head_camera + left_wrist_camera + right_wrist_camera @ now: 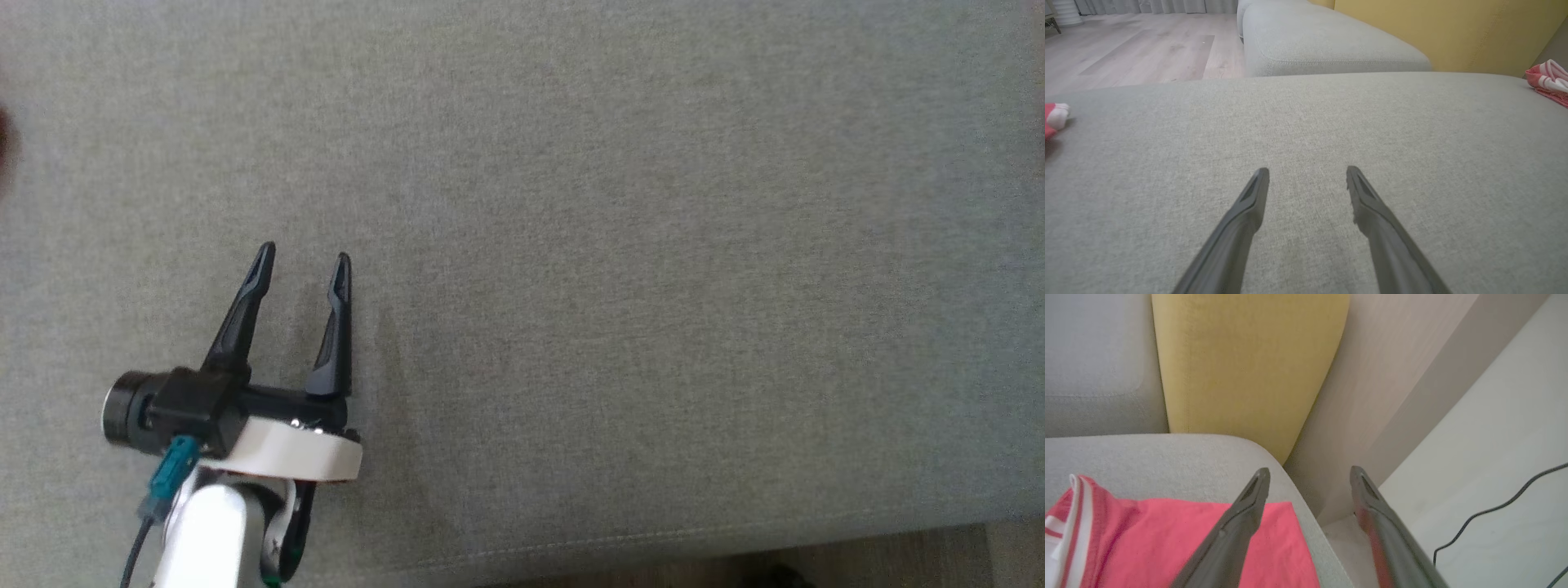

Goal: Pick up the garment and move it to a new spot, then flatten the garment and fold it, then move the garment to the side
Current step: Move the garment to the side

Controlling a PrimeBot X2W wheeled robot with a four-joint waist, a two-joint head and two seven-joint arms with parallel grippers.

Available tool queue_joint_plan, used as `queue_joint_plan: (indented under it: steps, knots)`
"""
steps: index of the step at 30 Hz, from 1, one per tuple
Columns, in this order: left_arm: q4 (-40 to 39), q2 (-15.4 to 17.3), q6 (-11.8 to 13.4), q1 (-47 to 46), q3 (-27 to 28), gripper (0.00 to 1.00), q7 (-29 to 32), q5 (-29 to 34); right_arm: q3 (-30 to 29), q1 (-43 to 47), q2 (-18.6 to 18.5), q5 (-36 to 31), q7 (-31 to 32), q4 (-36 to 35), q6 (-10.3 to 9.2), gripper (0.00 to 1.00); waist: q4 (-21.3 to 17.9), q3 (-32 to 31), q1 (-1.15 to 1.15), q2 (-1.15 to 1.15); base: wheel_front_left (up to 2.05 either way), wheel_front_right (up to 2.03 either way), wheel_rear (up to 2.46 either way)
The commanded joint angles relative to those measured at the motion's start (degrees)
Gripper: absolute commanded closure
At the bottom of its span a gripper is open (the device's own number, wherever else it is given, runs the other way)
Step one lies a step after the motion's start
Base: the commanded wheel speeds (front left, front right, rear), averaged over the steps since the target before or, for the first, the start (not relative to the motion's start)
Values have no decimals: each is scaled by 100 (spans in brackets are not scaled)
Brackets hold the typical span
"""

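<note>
Fingers of the left hand stand wide apart over the grey sofa seat. The right hand is spread wide too, gripping nothing, above the pink garment lying at the seat's corner, a yellow cushion beyond.

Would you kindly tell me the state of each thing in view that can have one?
left gripper: open, empty, over the sofa cushion.
right gripper: open, holding nothing.
pink garment: lying on the cushion by its corner, not gripped.
</note>
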Motion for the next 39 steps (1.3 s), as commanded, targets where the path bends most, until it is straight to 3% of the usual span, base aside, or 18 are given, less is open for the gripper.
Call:
queue_joint_plan:
  steps: [1,6,11,18,26,39]
  knots:
    - [-156,51,45,-5,172,0,-69,-32,24,36,-30,-99,-126,-249,-4,0,-45,-176,0,0,0,0,0]
    - [18,16,62,75,225,0,-69,-149,212,295,489,-204,-808,-476,-4,0,-121,-675,0,0,0,0,0]
    - [234,-18,81,218,332,0,-69,-277,831,871,1069,317,-1105,-896,-4,0,-154,-1282,0,0,0,0,0]
    - [613,-64,81,379,317,0,-69,-344,1764,2711,1560,1283,-1152,-2502,-4,0,79,-1953,0,0,0,0,0]
    - [939,-90,114,648,402,0,-69,-402,2742,5033,2396,1957,-820,-4243,-4,0,314,-2493,0,0,0,0,0]
    - [1233,-101,61,965,497,0,-69,-382,3244,6122,2587,2309,-1125,-3831,-4,0,587,-2853,0,0,0,0,0]
